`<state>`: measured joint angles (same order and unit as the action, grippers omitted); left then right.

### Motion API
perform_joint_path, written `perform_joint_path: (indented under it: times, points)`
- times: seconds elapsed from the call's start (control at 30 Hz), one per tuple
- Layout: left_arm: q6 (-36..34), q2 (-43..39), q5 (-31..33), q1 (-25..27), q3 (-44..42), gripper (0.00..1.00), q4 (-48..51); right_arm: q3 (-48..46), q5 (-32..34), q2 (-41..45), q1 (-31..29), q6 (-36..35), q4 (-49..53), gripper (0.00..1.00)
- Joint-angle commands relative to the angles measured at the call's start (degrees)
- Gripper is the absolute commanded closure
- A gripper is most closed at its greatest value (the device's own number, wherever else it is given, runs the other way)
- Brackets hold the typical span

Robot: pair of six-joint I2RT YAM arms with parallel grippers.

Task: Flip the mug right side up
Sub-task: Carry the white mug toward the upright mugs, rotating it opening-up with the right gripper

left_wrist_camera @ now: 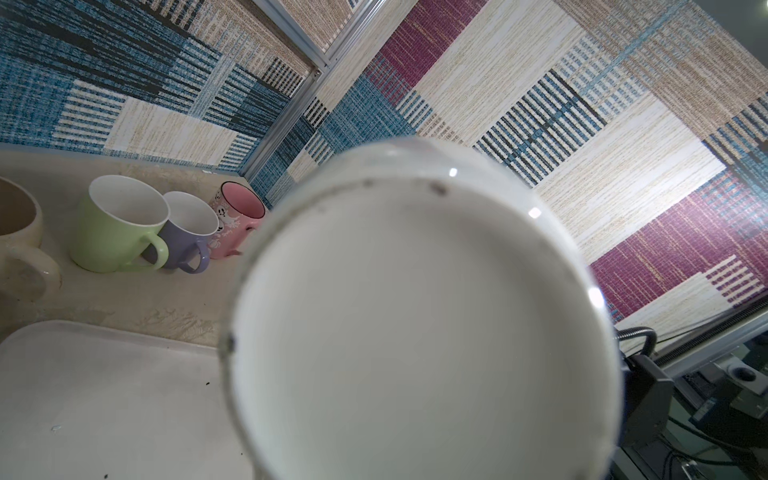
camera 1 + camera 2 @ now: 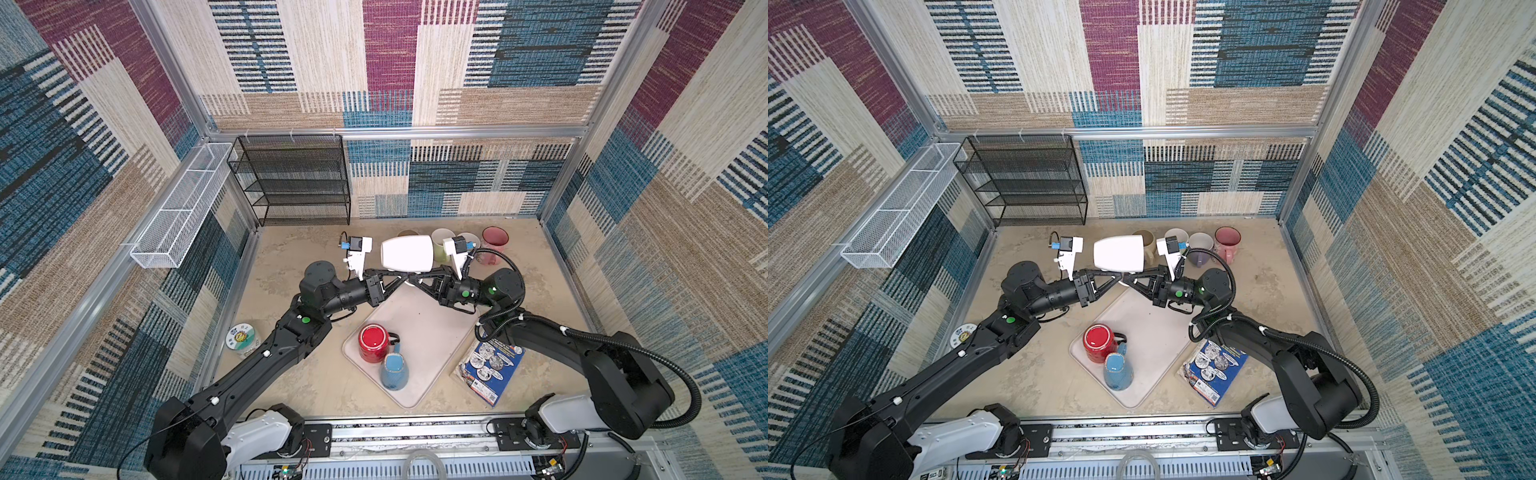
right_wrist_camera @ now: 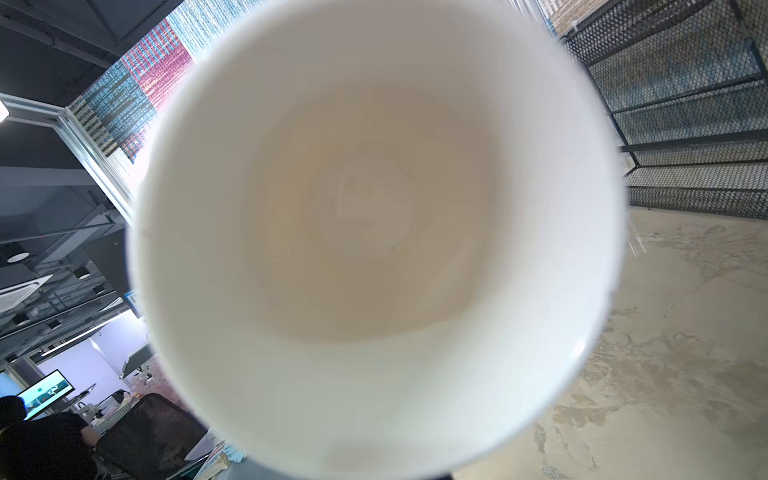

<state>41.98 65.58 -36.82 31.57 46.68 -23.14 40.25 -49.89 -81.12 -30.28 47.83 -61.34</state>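
Observation:
A white mug (image 2: 407, 252) (image 2: 1119, 252) hangs on its side in the air above the far corner of the tray, base towards the left arm and mouth towards the right arm. Its handle (image 2: 410, 284) points down. My left gripper (image 2: 401, 277) (image 2: 1115, 277) and right gripper (image 2: 418, 277) (image 2: 1132, 277) meet under the mug, each shut on the handle from its own side. The left wrist view is filled by the mug's base (image 1: 415, 332), and the right wrist view looks into its mouth (image 3: 374, 228). The fingers are hidden in both wrist views.
On the pale tray (image 2: 436, 332) a red mug (image 2: 373, 343) and a blue mug (image 2: 394, 371) stand upside down. Green (image 2: 441, 243), lavender (image 2: 1200, 247), pink (image 2: 494, 239) and beige (image 2: 1144, 243) mugs stand upright at the back. A black mesh rack (image 2: 299, 178) is back left, a booklet (image 2: 492, 368) right.

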Motion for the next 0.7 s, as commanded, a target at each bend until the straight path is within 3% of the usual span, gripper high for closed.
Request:
perform_joint_path:
  times: [0.0,0.07,0.17,0.4,0.67]
  points:
    - [-0.07,0.5,-1.42,-0.1,-0.71,1.0,-2.15,0.07,1.9,-0.07,-0.13,1.82,-4.47,1.0]
    - [-0.4,0.6,-1.33,-0.19,-0.54,0.95,-1.17,-0.25,2.12,0.23,-0.13,1.82,-4.2,1.0]
    - [-0.84,0.43,-1.38,-0.37,-0.53,0.71,0.2,-0.91,2.79,1.24,0.02,1.04,-3.11,1.0]
    - [-4.25,-2.85,2.42,-0.46,-0.52,0.54,7.94,-1.99,4.19,3.77,0.62,-1.18,1.28,1.0]
    - [-10.75,-9.1,8.1,-0.55,1.23,0.36,23.92,3.82,8.83,4.9,0.75,-10.16,23.49,1.0]
